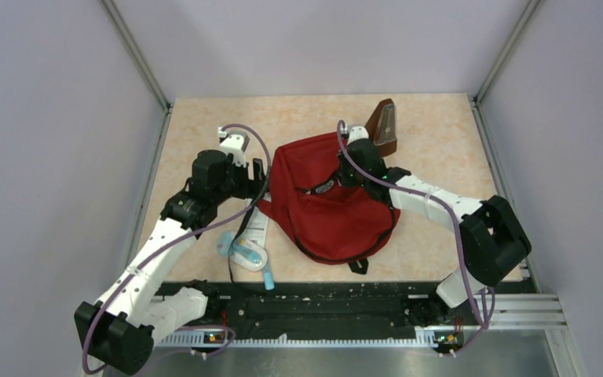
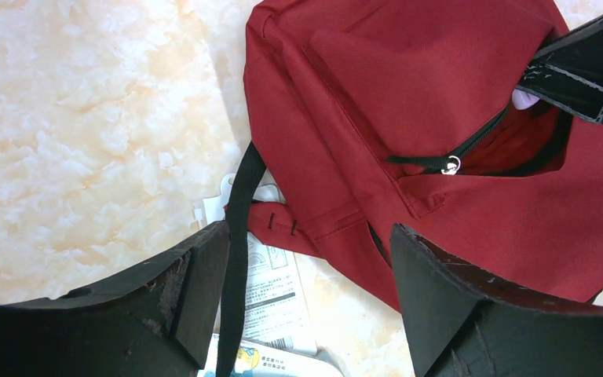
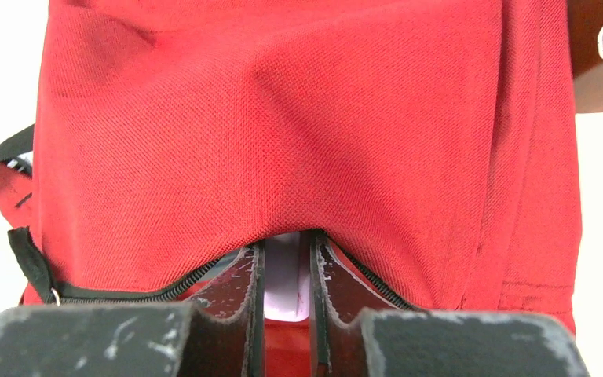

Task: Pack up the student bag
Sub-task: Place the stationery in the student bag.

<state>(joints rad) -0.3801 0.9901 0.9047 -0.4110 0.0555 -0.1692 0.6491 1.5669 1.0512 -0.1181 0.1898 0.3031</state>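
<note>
The student bag (image 1: pixel 330 208), a red backpack with black zipper lines, lies flat in the middle of the table. My right gripper (image 1: pixel 339 174) reaches into its open zipper pocket. In the right wrist view the gripper (image 3: pixel 286 250) is shut on a small pale lilac-white object (image 3: pixel 285 279), its tips under the red flap (image 3: pixel 298 141). My left gripper (image 1: pixel 258 179) is open at the bag's left edge. In the left wrist view it (image 2: pixel 306 236) straddles a black strap (image 2: pixel 239 236) without holding it. The bag (image 2: pixel 408 94) fills the upper right there.
A brown pyramid metronome (image 1: pixel 383 126) stands just behind the bag. A white printed card (image 2: pixel 271 290) and a blue-and-white packaged item (image 1: pixel 243 250) lie near the bag's front left. A light blue pen-like item (image 1: pixel 268 276) lies near the front rail. Walls close both sides.
</note>
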